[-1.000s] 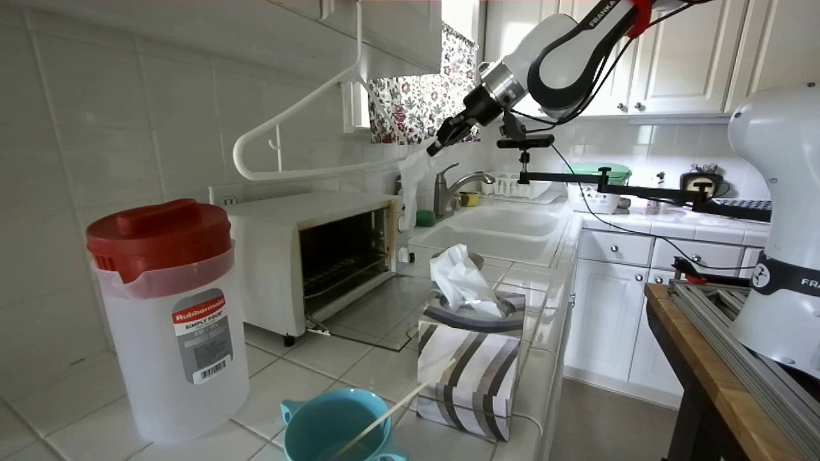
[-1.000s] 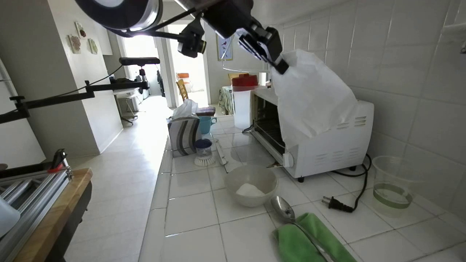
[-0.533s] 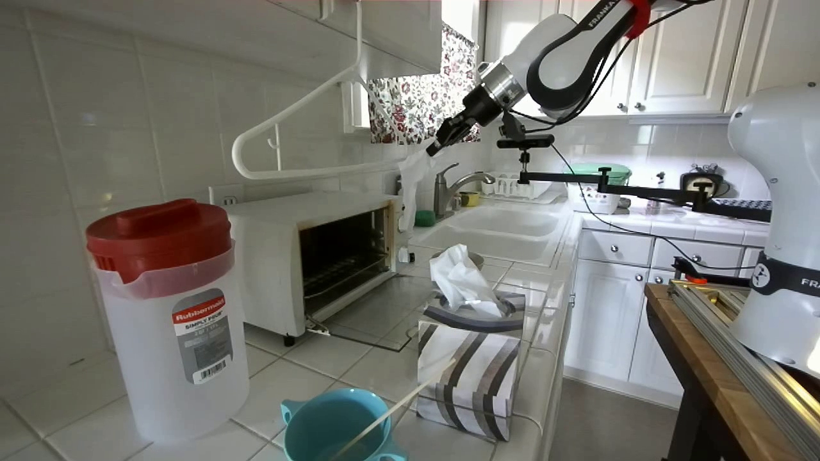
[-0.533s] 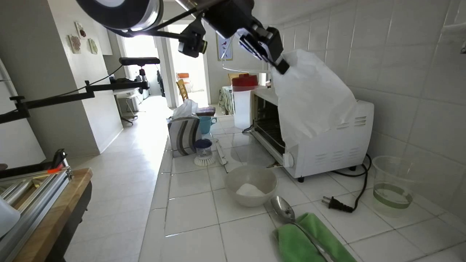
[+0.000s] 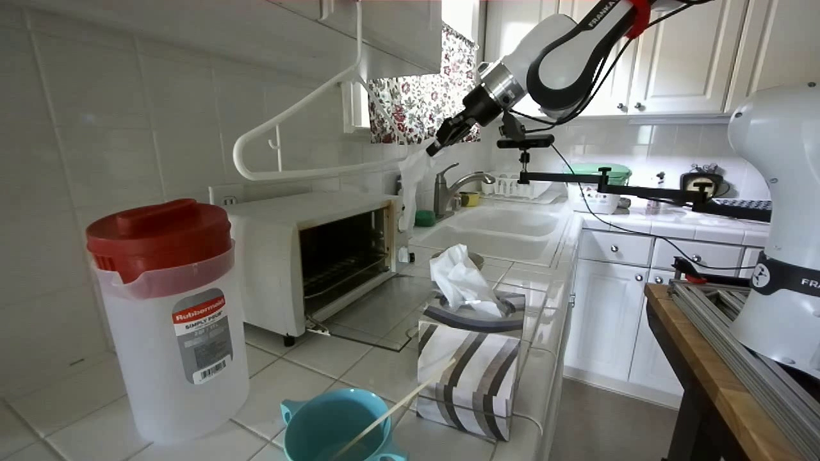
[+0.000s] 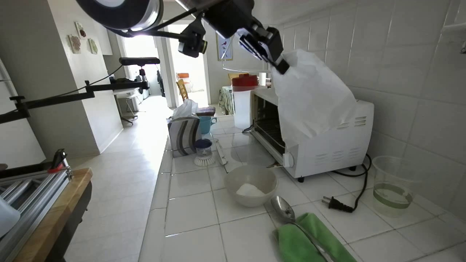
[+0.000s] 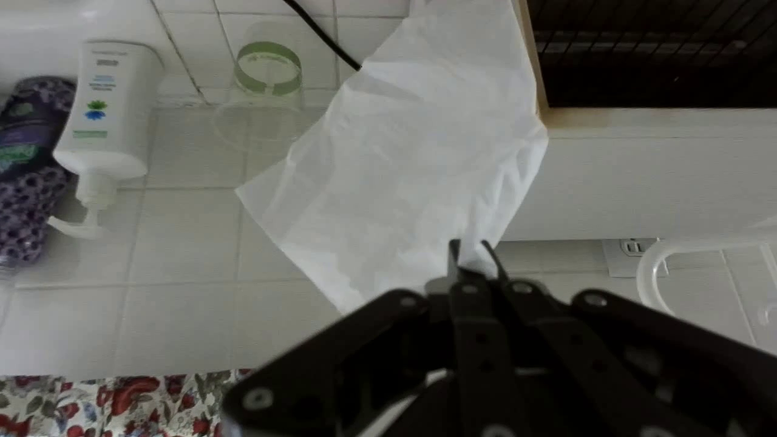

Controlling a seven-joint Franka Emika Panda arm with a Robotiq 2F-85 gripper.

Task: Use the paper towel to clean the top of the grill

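1. The hand (image 7: pixel 472 250) is pressed together, pinching a gathered corner of the paper towel (image 7: pixel 419 145). In the wrist view, which stands upside down, the sheet fans out from it toward eleven o'clock.
2. The paper towel hangs loose at the knob end of the toaster oven (image 5: pixel 275 256) and, in an exterior view, hides part of that end. I cannot tell whether it touches there.
3. The coming move turns on the oven's top (image 7: pixel 637 182): in the wrist view it lies at two o'clock from the hand, its long axis running nine to three beside the wall (image 5: pixel 96 160); in an exterior view it lies lower, at eight o'clock. There is only one arm (image 5: pixel 557 64). I judge the wipe not yet begun: the hand should go in over the top, then down until the towel lies flat.
4. A white hanger (image 5: pixel 320 172) is at nine o'clock from the hand in an exterior view, and might snag it.
5. Surface: a white tiled tabletop (image 6: pixel 193 225). A jug (image 5: pixel 173 320) stands at eight o'clock from the oven and a tissue box (image 5: pixel 471 378) at four in an exterior view; a spoon (image 6: pixel 284 208) on a green cloth (image 6: pixel 291 243) shows at six in an exterior view.
6. Room: a kitchen, with a flowered curtain (image 5: pixel 416 105) at one o'clock from the oven in an exterior view.
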